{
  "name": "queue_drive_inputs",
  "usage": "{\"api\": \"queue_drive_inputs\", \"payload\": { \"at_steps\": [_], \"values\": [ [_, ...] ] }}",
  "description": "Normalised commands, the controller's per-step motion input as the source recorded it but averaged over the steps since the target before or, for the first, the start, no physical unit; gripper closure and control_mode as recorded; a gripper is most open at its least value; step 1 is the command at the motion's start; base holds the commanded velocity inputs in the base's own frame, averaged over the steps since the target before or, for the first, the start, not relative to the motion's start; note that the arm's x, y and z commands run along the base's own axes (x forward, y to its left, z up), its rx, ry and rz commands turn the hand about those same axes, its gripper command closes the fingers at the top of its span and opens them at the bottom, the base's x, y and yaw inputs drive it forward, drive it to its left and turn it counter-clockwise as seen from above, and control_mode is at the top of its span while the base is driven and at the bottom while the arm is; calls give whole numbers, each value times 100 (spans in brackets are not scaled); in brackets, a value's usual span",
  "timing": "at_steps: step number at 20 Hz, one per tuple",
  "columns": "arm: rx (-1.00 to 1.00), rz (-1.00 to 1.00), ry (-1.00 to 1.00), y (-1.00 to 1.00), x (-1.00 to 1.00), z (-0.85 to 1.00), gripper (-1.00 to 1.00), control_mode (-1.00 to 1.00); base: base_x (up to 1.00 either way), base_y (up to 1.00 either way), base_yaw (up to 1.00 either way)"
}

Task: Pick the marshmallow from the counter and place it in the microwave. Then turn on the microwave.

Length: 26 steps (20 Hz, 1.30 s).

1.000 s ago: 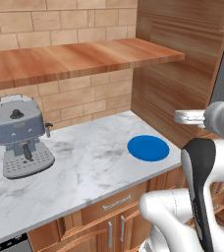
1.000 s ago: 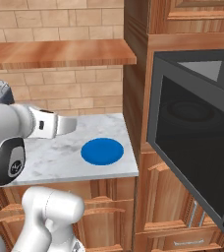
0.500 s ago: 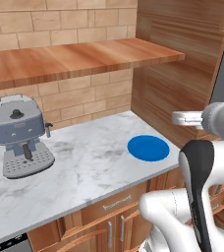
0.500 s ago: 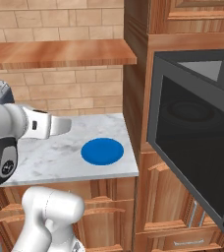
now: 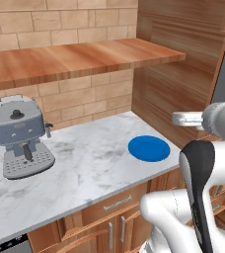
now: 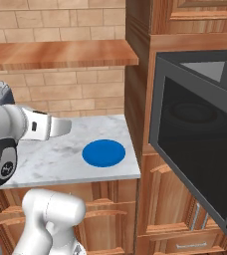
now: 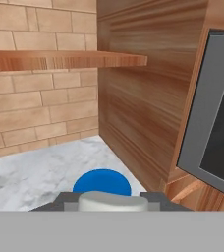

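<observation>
The fingers [image 7: 113,201] were clamped on the marshmallow [image 7: 113,201], held in front of the table's [image 5: 99,163] right end, well back from the blue plate [image 5: 148,148]. The hand faced the wooden side wall, with the microwave [image 6: 200,149] door open to its right, presumably heading there.

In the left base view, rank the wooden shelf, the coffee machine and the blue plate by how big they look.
Largest to smallest:
1. wooden shelf
2. coffee machine
3. blue plate

The coffee machine is clearly wider than the plate, and the machine stands far taller.
</observation>
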Motion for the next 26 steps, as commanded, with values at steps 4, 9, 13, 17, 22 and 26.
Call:
{"api": "queue_drive_inputs", "payload": {
  "at_steps": [4, 9, 13, 17, 22, 26],
  "values": [
    [0, 0, 0, 0, 0, 0, 100, 100, -14, 0, 0],
    [0, 0, 0, 0, 0, 0, 100, 100, -39, -1, -1],
    [0, 0, 0, 0, 0, 0, 100, 100, -58, -6, -5],
    [0, 0, 0, 0, 0, 0, 100, 100, -62, -8, -7],
    [0, 0, 0, 0, 0, 0, 100, 100, -54, -14, -9],
    [0, 0, 0, 0, 0, 0, 100, 100, -50, -23, -11]
  ]
}}
